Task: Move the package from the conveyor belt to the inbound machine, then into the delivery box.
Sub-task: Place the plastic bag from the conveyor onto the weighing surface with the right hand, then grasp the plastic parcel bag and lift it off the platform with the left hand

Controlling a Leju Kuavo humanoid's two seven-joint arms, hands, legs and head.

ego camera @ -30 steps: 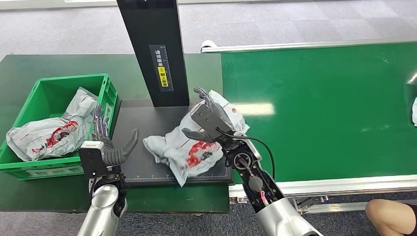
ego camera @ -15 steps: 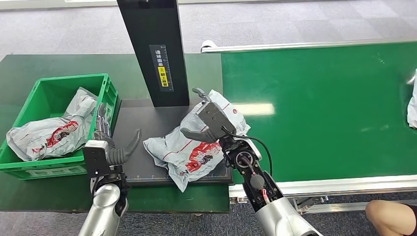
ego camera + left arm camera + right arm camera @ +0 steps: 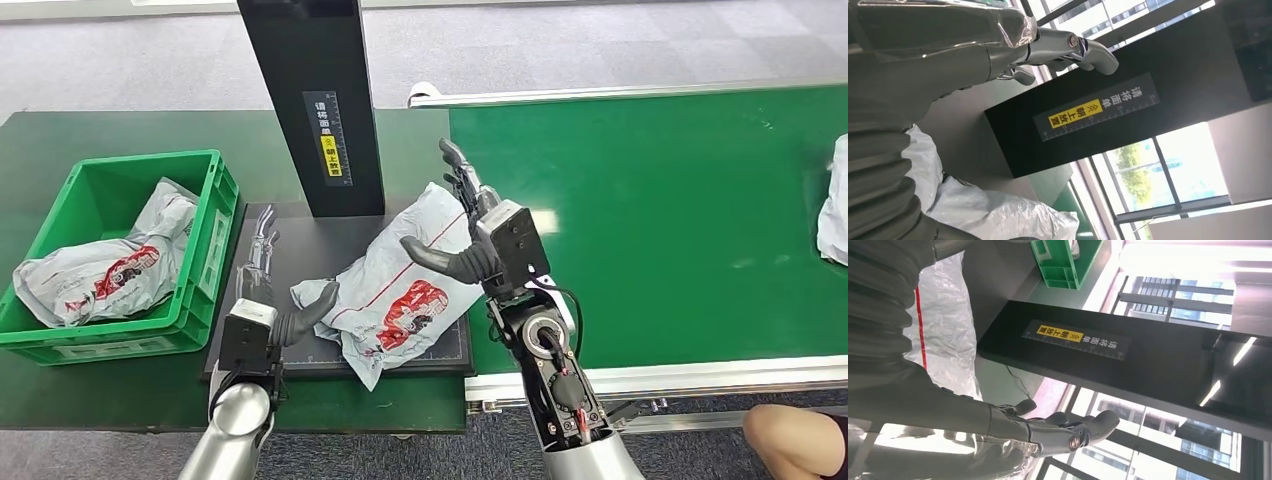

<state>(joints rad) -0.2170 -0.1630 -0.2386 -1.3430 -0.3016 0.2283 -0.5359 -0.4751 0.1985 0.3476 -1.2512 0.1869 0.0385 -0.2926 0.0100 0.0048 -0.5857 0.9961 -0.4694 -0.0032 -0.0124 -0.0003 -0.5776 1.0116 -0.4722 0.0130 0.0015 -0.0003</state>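
A grey package with red print lies on the black platform of the inbound machine, its right end over the edge of the green conveyor belt. My right hand is open just above the package's right end, fingers spread and pointing away. My left hand is open above the platform, its thumb at the package's left corner. The right wrist view shows the package beside the open hand. In the left wrist view the package lies below the spread fingers.
The machine's black column rises behind the platform. At the left stands a green delivery box holding another grey package. A further package lies at the belt's right edge. A person's knee shows at the lower right.
My right hand has lifted off the package toward the belt. The package has settled flatter on the platform. My left hand has moved right to the package's left corner.
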